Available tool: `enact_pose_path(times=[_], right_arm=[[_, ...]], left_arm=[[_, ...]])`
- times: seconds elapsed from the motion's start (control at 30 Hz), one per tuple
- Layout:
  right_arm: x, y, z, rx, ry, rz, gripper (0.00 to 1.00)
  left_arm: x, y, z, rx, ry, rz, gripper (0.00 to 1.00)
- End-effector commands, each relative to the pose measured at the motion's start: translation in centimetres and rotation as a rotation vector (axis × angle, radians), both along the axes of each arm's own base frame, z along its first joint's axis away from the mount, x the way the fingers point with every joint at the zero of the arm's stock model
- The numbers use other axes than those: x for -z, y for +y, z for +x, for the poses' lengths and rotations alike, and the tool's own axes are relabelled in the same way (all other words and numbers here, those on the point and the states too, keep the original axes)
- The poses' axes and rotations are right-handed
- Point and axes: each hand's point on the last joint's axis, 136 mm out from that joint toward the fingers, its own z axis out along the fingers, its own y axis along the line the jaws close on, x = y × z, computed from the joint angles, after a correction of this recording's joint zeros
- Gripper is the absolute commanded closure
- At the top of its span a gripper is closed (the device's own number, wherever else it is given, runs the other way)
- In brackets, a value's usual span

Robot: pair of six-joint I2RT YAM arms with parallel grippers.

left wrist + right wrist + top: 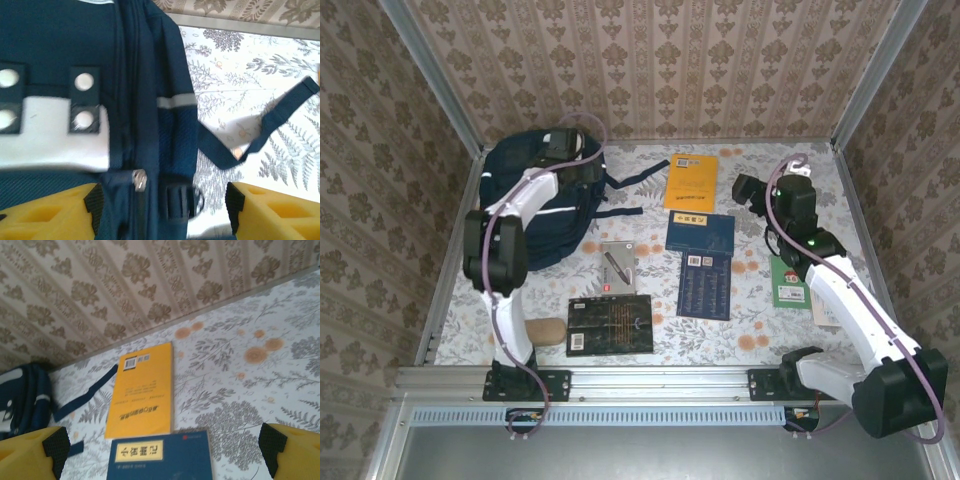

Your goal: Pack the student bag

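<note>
Navy bag (60,45) still zipped | left gripper (163,200) is straddling the zipper pull (139,180), jaws apart, guessing to unzip; right gripper (164,444) is hovering wide open near the yellow book (142,390)

The white and black left arm (512,215) stands up from its base, bends at the elbow and stretches far forward. Its left hand (162,202) points down, and its yellow fingers (45,216) with black pads sit apart. The white and black right arm (850,300) leans forward too. Its right hand (747,189) turns to the left, fingers (292,452) spread wide.
</note>
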Motion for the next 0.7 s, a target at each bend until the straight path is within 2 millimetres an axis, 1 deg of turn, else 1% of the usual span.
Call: enact_pose_path(times=[0.0,0.07,0.13,0.27,0.33,0.4,0.47,0.57,0.63,0.67], right_arm=[[-0.9,0.4,-1.3,-0.016,0.015,-0.022,0.00],[-0.9,0.8,-1.8,-0.025,0.016,-0.027,0.00],[-0.9,1.0,-2.2,-0.033,0.018,-0.027,0.00],[-0.8,1.2,-2.9,-0.040,0.028,-0.020,0.00],[-0.7,1.3,-3.2,-0.042,0.031,-0.014,0.00],[-0.5,1.4,-3.4,-0.043,0.035,-0.011,0.00],[-0.3,1.6,-3.6,-0.044,0.038,-0.011,0.00],[-0.2,1.8,-3.7,-0.047,0.044,-0.006,0.00],[-0.2,2.1,-3.7,-0.053,0.043,-0.001,0.00],[-0.2,2.2,-3.6,-0.056,0.042,-0.001,0.00]], left_arm=[[1.9,-1.0,1.5,0.028,0.063,0.004,0.36],[3.1,-2.0,2.5,0.044,0.082,0.015,0.36],[4.2,-2.4,3.3,0.047,0.093,0.053,0.36],[6.4,-2.3,4.5,0.039,0.133,0.107,0.36],[7.5,-2.3,4.8,0.041,0.154,0.126,0.39],[8.4,-2.7,4.8,0.057,0.185,0.131,0.46],[9.6,-3.2,4.5,0.080,0.215,0.132,0.56],[9.9,-3.8,4.1,0.101,0.222,0.154,0.78],[9.8,-4.1,3.7,0.114,0.225,0.161,1.00],[9.6,-4.4,3.5,0.124,0.228,0.162,1.00]])
